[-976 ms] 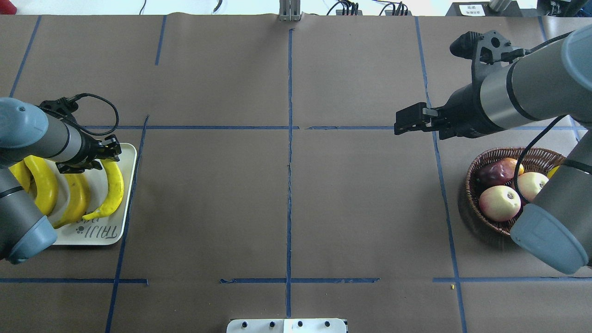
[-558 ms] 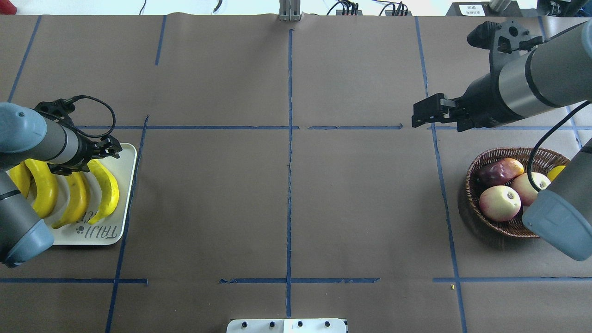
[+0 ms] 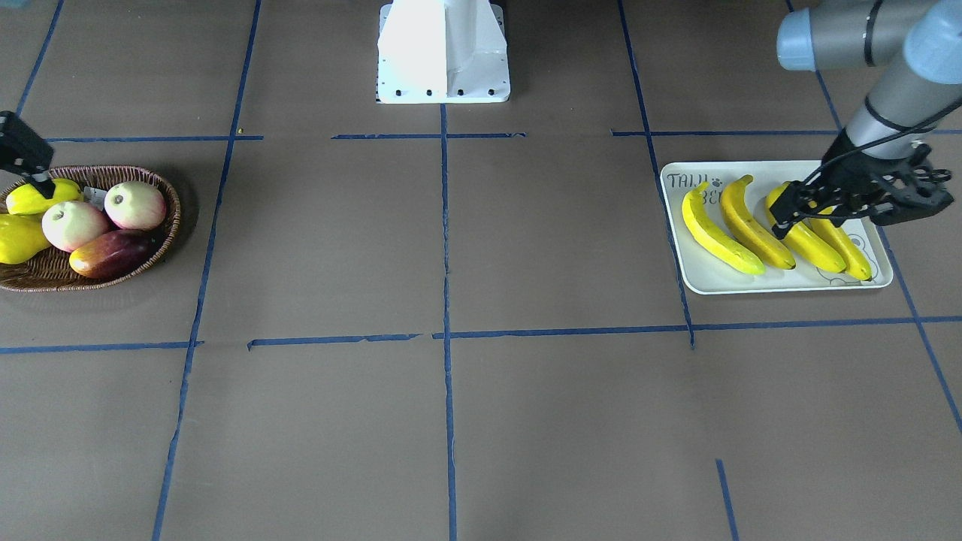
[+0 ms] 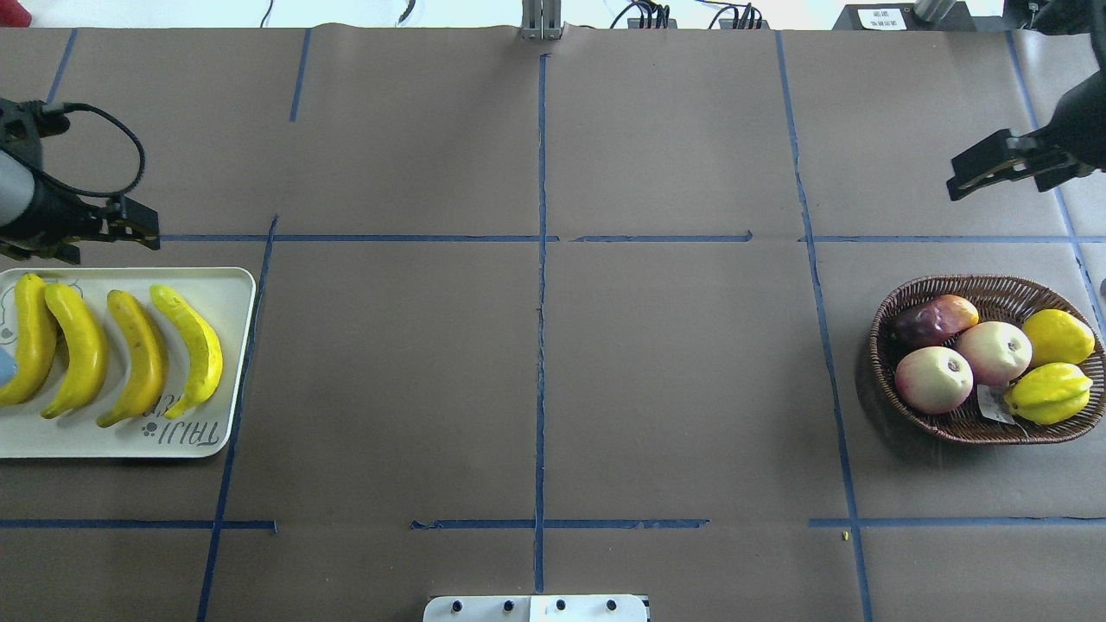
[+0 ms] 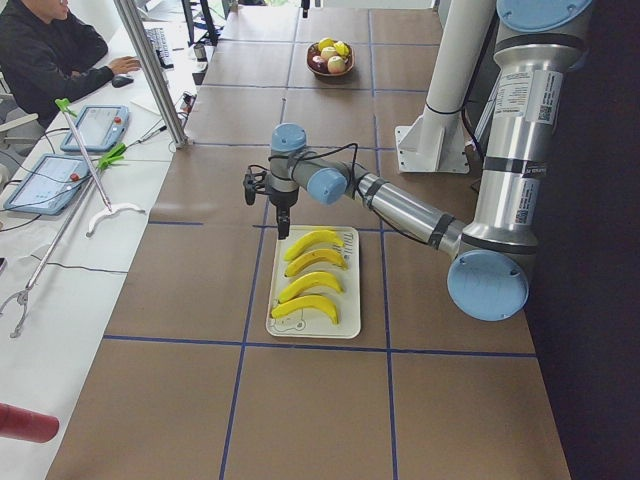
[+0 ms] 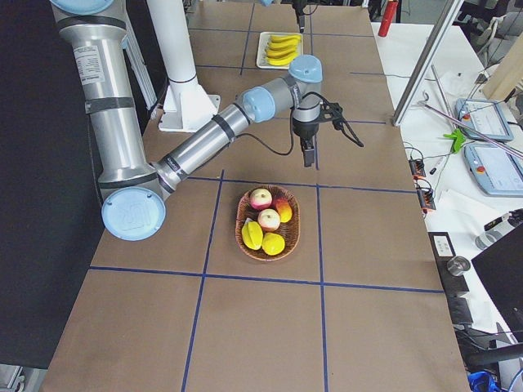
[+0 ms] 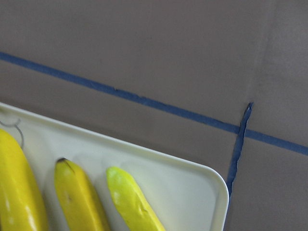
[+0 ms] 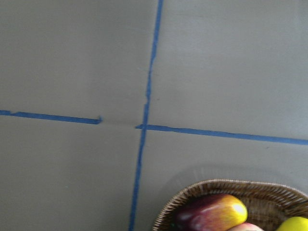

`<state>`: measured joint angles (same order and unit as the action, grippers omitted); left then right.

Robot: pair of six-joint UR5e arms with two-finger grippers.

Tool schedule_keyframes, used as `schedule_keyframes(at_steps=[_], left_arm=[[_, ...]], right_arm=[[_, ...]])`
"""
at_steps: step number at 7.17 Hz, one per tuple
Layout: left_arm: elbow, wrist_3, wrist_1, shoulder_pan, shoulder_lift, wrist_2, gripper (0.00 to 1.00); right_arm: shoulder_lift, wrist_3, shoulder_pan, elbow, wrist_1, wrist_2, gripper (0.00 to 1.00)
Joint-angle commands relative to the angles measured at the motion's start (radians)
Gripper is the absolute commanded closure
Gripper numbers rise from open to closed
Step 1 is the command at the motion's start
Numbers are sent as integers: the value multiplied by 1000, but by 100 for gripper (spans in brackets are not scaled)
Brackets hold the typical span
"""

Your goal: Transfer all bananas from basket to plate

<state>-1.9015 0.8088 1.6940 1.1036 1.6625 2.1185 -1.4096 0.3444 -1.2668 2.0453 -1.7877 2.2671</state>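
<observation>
My left hand (image 4: 147, 226) hangs released and empty above the far edge of the plate (image 4: 235, 298), where all four bananas (image 4: 138, 354) lie side by side. My right hand (image 4: 972, 175), open, hovers beyond the basket (image 4: 890, 313). Reaching in now risks grabbing a plump yellow fruit (image 4: 1058, 337) by mistake.

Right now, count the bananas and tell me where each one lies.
4 bananas, side by side on the plate: first, second, third, and the greenish fourth nearest the table's middle. None shows in the basket.
</observation>
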Motion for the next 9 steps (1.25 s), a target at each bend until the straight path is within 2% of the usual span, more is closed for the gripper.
schedule_keyframes(at_steps=[1,2,3,4,5,7,9], left_arm=[[13,-391,-147,186,-7,56,0],[24,-548,-222,247,-10,72,0],[82,-689,-249,330,-45,124,0],[207,-852,-234,405,-59,253,0],[272,-946,-232,424,-64,286,0],[288,-945,-231,429,-93,287,0],[285,-909,-232,456,-83,285,0]], right_arm=[[-40,-305,-171,-175,4,98,0],[-96,-441,-222,-230,7,127,0],[-141,-538,-267,-270,7,132,0],[-164,-560,-298,-280,11,138,0],[-143,-561,-299,-280,19,135,0],[-120,-562,-299,-310,86,109,0],[-118,-562,-316,-477,120,109,0]])
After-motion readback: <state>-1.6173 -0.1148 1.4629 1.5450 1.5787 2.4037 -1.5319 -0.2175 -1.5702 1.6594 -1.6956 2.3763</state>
